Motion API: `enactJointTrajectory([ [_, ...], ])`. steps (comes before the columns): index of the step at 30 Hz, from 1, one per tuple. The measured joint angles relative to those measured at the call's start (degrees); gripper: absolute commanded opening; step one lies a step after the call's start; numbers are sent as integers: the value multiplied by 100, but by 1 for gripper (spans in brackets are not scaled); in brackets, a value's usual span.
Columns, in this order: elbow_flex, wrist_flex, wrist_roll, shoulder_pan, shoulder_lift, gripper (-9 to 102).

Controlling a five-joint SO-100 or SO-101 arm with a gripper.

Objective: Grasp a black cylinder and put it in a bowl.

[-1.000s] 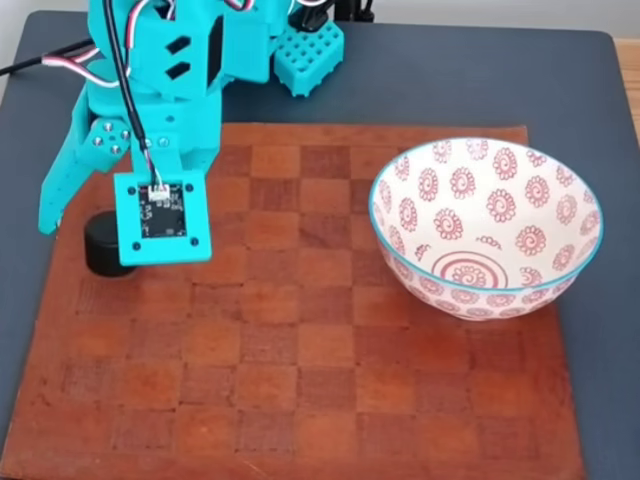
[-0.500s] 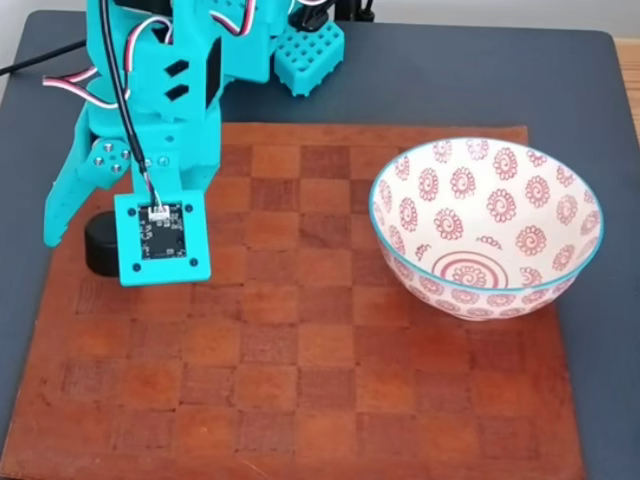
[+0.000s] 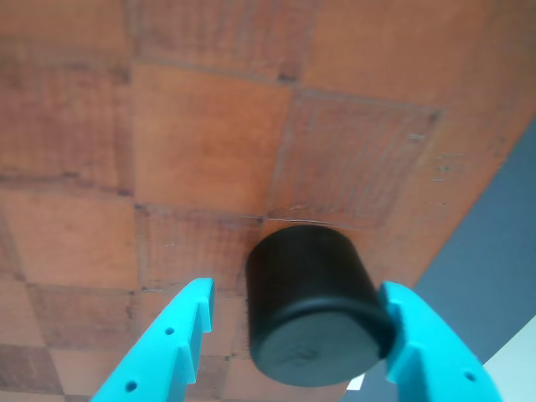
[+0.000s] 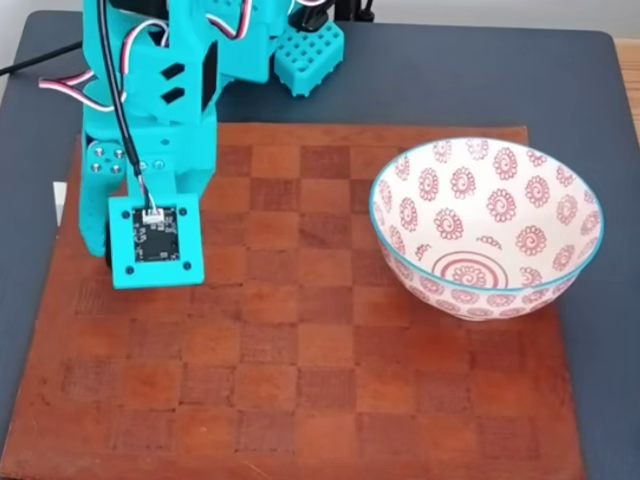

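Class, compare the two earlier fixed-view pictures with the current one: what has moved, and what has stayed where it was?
The end effector has swung in over the black cylinder, so the arm now hides nearly all of it in the fixed view. In the wrist view the fingers straddle the cylinder, one touching, one with a gap. The bowl and the checkered board have not moved.
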Motion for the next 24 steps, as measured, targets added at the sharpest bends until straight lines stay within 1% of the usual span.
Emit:
enactJointTrajectory([
  [9,0,9,0,0,0,13],
  [12,-79,123,0,0,0,13],
  [17,-510,729,26,-35,97,13],
  [24,-624,1283,0,-237,914,13],
])
